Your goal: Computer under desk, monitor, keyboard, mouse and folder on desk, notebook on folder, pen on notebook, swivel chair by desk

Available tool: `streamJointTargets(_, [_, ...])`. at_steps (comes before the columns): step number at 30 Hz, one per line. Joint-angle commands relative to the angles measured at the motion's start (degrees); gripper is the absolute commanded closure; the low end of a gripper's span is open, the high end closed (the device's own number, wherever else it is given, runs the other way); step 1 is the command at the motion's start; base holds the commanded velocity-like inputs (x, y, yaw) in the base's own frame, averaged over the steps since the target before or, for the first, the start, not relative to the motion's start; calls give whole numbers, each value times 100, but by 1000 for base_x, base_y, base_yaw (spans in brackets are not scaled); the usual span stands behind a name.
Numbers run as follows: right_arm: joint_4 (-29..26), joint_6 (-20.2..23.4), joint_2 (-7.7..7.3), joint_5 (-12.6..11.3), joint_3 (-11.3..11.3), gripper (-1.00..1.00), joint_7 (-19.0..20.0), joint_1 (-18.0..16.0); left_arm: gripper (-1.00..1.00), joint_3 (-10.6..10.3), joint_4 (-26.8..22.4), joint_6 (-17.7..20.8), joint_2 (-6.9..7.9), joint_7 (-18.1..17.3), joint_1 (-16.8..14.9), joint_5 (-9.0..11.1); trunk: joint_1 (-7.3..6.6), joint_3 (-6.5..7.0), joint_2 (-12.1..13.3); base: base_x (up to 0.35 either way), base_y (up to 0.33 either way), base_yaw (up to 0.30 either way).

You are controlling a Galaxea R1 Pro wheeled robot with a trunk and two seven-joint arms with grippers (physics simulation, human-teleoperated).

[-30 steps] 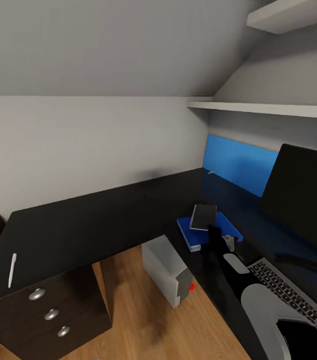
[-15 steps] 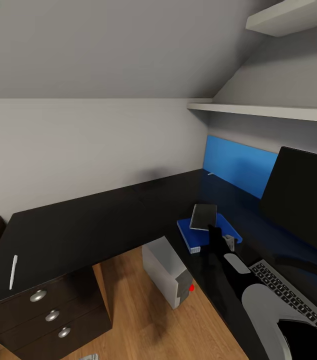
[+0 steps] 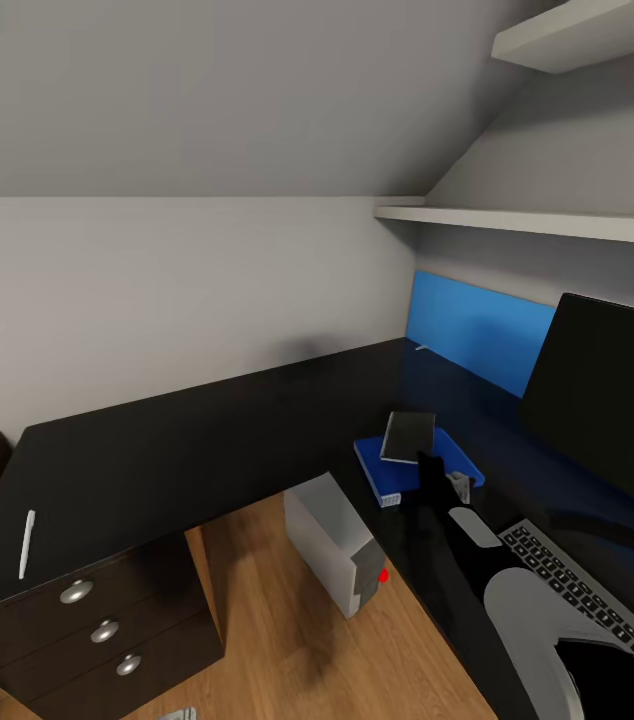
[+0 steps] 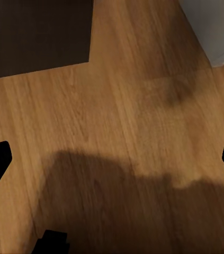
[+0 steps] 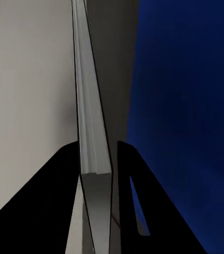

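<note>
One black desk (image 3: 187, 450) spans the grey-walled attic corner over wood floor (image 3: 297, 650)

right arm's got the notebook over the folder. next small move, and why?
Probably lower the right gripper a little and let go. In the right wrist view its fingers pinch the notebook by its edge, and in the head view the book hangs tilted just above the blue folder on the desk. The pen lies far off by the drawers, so it comes afterwards.
</note>
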Motion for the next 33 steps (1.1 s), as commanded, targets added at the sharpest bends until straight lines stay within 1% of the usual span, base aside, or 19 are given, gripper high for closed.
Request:
streamJointTargets(1, [6, 1, 4, -49, -17, 100, 26, -5, -100, -26, -16, 25, 8, 48, 2, 60, 0, -4, -3, 0, 0, 0])
streamJointTargets(9, [6, 1, 4, -49, -17, 100, 6, -5, -100, -34, -16, 25, 8, 48, 2, 59, 0, -4, -3, 0, 0, 0])
streamJointTargets(10, [6, 1, 4, -47, -16, -100, 5, -5, -100, -35, -16, 25, 8, 48, 2, 59, 0, -4, -3, 0, 0, 0])
streamJointTargets(33, [-2, 1, 4, -46, -14, -100, 1, -5, -100, -44, 28, 25, 8, 40, 2, 63, 0, -4, -3, -7, 0, 0])
